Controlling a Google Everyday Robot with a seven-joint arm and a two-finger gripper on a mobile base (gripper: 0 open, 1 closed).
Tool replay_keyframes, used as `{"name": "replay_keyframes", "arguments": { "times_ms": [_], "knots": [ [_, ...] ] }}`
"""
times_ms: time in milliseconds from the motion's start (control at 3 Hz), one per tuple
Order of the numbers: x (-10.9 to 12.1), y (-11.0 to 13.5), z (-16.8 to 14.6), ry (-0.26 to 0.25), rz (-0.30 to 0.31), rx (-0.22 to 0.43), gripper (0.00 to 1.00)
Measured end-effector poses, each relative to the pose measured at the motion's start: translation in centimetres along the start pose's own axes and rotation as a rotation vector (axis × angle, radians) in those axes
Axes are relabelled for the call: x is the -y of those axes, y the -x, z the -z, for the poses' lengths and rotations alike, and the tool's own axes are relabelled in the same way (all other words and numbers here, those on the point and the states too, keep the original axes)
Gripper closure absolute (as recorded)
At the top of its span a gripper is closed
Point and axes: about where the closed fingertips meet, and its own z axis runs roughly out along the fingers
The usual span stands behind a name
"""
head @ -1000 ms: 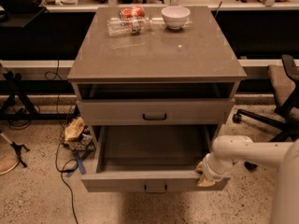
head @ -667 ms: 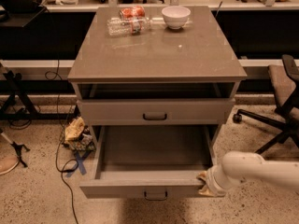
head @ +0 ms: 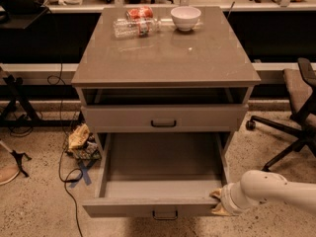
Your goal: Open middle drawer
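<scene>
The middle drawer [head: 148, 209] is a grey-taupe drawer with a small dark bar handle [head: 165, 215]. It stands pulled far out of the cabinet [head: 163, 58], and its inside is bare. My gripper [head: 218, 203] is at the right end of the drawer's front panel, touching that corner, with my white arm [head: 269, 189] reaching in from the right. Above it, another drawer [head: 163, 118] with a like handle sits slightly out. The lowest drawer is hidden under the pulled-out one.
On the cabinet top stand a white bowl [head: 185, 17], a lying plastic bottle [head: 134, 27] and a red can [head: 139, 12]. An office chair [head: 296, 107] stands at the right. Cables and rags [head: 81, 142] lie on the floor at the left.
The middle drawer has slid further out toward the camera. My gripper and arm moved with its right front corner, lower in the view.
</scene>
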Motion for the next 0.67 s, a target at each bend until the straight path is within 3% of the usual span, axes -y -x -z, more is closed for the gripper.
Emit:
{"name": "replay_keyframes", "arguments": {
  "times_ms": [333, 667],
  "knots": [
    [-0.1, 0.03, -0.11, 0.003, 0.0, 0.001, 0.84],
    [-0.2, 0.08, -0.22, 0.005, 0.001, 0.002, 0.6]
  ]
}}
